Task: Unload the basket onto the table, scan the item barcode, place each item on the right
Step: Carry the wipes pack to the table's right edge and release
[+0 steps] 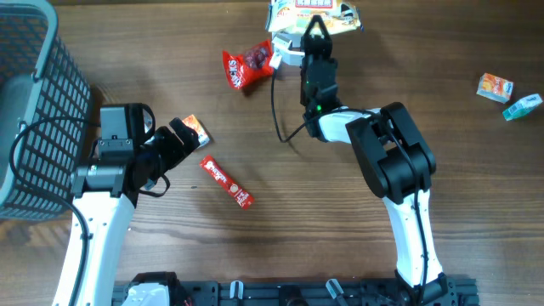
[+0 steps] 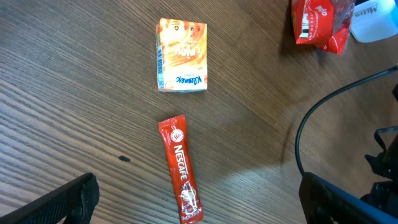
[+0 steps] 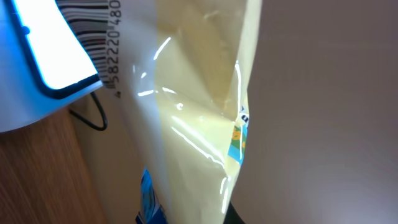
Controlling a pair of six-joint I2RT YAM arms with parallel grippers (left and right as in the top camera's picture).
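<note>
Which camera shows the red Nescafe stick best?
The left wrist view: the Nescafe stick lies whole, its lettering readable. Overhead shows the stick small; the right wrist view misses it.

The pale yellow glossy plastic pouch (image 3: 186, 124) is showing black barcode stripes (image 3: 93, 31), the slim red foil stick sachet (image 2: 180, 168) is flashing white lettering, and the small orange tissue pack (image 2: 181, 55) is sporting blue lettering.

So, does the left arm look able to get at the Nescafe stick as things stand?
Probably yes. The left gripper hangs open near the Nescafe stick, which lies flat and alone on the table; the Kleenex pack sits apart from it, and nothing covers it.
</note>
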